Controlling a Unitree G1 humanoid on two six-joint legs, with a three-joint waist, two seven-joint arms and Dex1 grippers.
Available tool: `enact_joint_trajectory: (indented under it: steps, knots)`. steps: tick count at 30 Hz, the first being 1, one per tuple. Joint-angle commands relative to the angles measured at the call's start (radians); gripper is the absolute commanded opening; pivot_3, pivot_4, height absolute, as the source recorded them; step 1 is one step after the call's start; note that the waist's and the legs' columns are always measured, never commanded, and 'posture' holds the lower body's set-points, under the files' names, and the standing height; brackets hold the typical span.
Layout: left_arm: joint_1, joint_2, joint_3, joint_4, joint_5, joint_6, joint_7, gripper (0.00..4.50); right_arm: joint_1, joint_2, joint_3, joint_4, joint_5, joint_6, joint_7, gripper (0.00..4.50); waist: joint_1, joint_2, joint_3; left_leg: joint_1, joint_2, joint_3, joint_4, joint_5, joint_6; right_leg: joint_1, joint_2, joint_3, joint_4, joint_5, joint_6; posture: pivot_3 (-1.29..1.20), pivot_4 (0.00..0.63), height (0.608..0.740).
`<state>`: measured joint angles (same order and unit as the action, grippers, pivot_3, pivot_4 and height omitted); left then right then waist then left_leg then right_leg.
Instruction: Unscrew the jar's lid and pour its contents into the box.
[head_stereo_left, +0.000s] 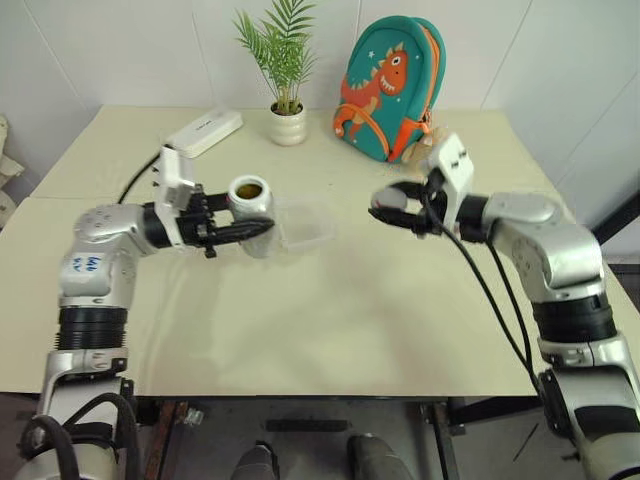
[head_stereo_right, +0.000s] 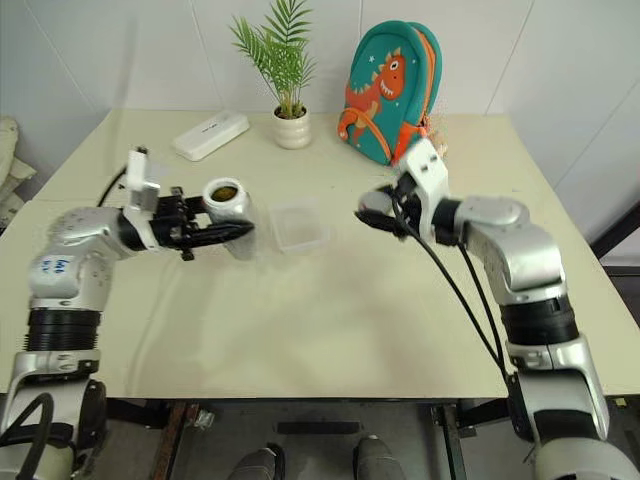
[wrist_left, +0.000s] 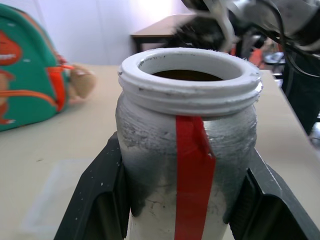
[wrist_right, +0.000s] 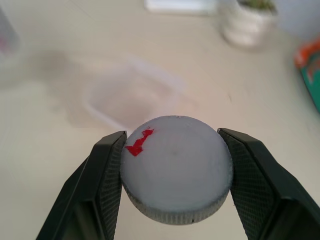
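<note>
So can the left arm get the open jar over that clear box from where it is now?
Probably yes. The left gripper holds the jar upright right beside the box, with nothing between them.

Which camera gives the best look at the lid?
The right wrist view: the lid sits close up between the right gripper's fingers, red mark visible. Both eye views show it only as a small grey disc in that gripper.

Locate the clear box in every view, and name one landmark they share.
Left eye: box centre table, right of the jar.
Right eye: box centre, same.
Left wrist: faint, low beside the jar.
Right wrist: box beyond the lid.
Landmark: dinosaur backpack.
</note>
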<state>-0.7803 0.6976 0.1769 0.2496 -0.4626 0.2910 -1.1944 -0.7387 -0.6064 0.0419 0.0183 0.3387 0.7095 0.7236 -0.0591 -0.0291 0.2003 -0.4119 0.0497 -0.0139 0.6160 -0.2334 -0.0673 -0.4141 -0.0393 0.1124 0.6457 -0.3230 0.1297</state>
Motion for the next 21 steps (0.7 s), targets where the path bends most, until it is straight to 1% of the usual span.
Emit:
enact_joint_trajectory:
  steps: [1, 5, 11, 15, 16, 17, 21]
  knots:
    - [-0.016, 0.040, 0.050, 0.023, 0.015, -0.050, 0.037, 1.98, 0.069, 0.025, -0.065, -0.085, 0.016, 0.024, -0.066, 2.65, 0.000, 0.000, 0.000, 0.000, 0.000, 0.000, 0.000, 0.000, 0.000, 0.000, 0.000, 0.000, 0.000, 0.000, 0.000, 0.00, 0.150, 0.740]
    - [-0.071, 0.064, 0.056, 0.171, 0.099, -0.195, 0.113, 1.98, 0.224, 0.055, -0.092, -0.112, 0.012, 0.010, -0.108, 2.65, 0.004, 0.000, 0.000, 0.001, 0.000, 0.000, 0.001, 0.000, 0.000, 0.001, 0.000, 0.000, 0.000, 0.000, 0.000, 0.00, 0.150, 0.740]
    - [-0.166, 0.058, 0.025, 0.359, 0.185, -0.366, 0.155, 1.98, 0.303, 0.071, -0.092, -0.134, 0.025, 0.019, -0.117, 2.65, 0.004, 0.000, 0.000, 0.000, -0.001, 0.001, 0.004, 0.000, 0.000, 0.002, 0.000, 0.001, 0.000, 0.001, 0.002, 0.00, 0.150, 0.740]
    - [-0.248, 0.038, -0.014, 0.494, 0.259, -0.501, 0.193, 1.98, 0.317, 0.073, -0.095, -0.139, 0.028, 0.052, -0.125, 3.88, 0.006, 0.000, 0.000, 0.000, -0.001, 0.000, 0.004, 0.000, 0.000, 0.002, 0.001, 0.001, 0.001, 0.001, 0.002, 0.00, 0.150, 0.740]
    - [-0.273, 0.033, -0.029, 0.534, 0.284, -0.546, 0.200, 1.98, 0.317, 0.071, -0.107, -0.152, 0.029, 0.034, -0.125, 4.24, 0.006, 0.000, 0.000, 0.000, -0.001, 0.000, 0.004, 0.000, 0.000, 0.002, 0.001, 0.000, 0.001, 0.001, 0.002, 0.00, 0.150, 0.740]
    - [-0.299, 0.027, -0.048, 0.576, 0.314, -0.594, 0.208, 1.98, 0.317, 0.065, -0.118, -0.168, 0.033, 0.026, -0.122, 4.49, 0.006, 0.000, 0.000, 0.000, -0.001, 0.000, 0.004, 0.000, 0.000, 0.002, 0.001, 0.001, 0.001, 0.001, 0.002, 0.00, 0.150, 0.740]
    - [-0.381, 0.008, -0.106, 0.709, 0.406, -0.751, 0.250, 1.98, 0.332, 0.026, -0.150, -0.245, 0.068, -0.018, -0.060, 4.49, 0.008, 0.000, 0.000, -0.001, -0.001, 0.000, 0.004, 0.000, 0.000, 0.002, 0.001, 0.000, 0.000, 0.001, 0.002, 0.00, 0.150, 0.740]
